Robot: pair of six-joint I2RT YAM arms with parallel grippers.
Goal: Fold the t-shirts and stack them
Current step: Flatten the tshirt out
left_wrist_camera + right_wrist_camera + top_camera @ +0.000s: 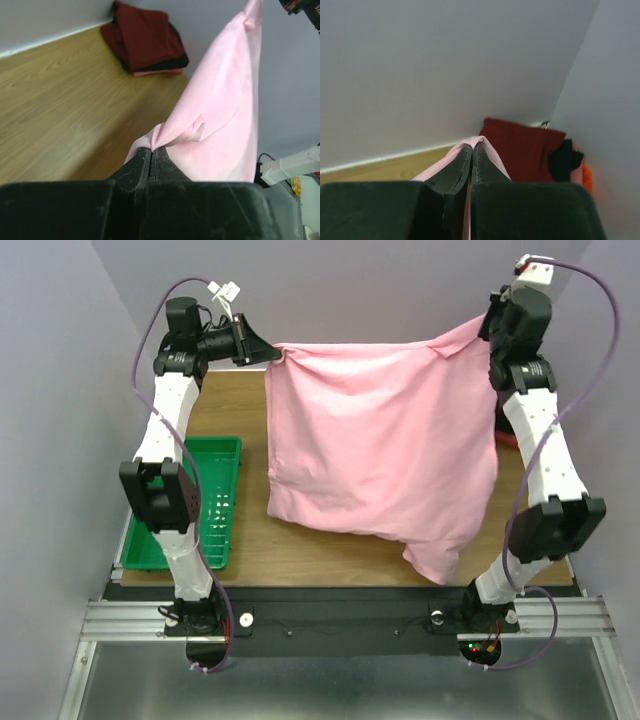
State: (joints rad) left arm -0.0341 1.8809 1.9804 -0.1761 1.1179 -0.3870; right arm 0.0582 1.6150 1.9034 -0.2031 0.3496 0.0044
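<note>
Left gripper [151,149], right gripper [472,145], both clenched on pink t-shirt [380,450], folded stack [150,40] plain only from wrist views

Closed in on three sides by plain, pale lilac-grey walls [380,285], softly and evenly lit. Warm brown wood-grain table top [250,410], edged by a thin white strip [50,40] at the foot of the back wall. Along the near edge, a black plate [340,615] on silver aluminium rails [120,620]. Below that, dull sheet metal [330,685].

Green plastic tray [222,502] at left edge of wooden table [320,548], pale grey walls [350,290] behind
</note>
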